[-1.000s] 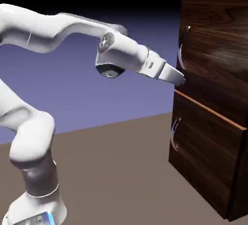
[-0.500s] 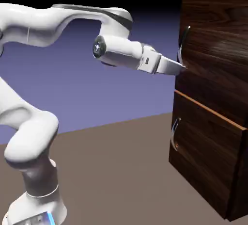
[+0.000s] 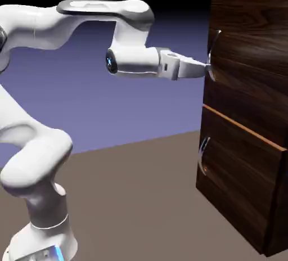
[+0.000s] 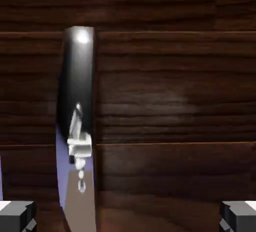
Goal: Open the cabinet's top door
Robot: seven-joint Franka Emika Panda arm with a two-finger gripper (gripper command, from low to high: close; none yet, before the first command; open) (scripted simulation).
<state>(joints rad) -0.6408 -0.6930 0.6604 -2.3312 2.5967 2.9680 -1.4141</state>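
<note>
White robot arm reaches level toward the tall dark brown wood-grain cabinet (image 3: 247,119), which stands on the brown floor (image 3: 135,198) at the exterior view's right. End effector (image 3: 207,68) sits at the curved silver bar handle (image 3: 211,52) of the top door (image 3: 253,68); contact cannot be judged. Jaws released, spread wide: in the hand view the two grey fingertips (image 4: 17,216) stand at the lower corners, the handle upright between them, nearer the left one. The handle's polished face mirrors the arm. Lower panel (image 3: 236,187) with orange-brown edge strip stands slightly proud.
</note>
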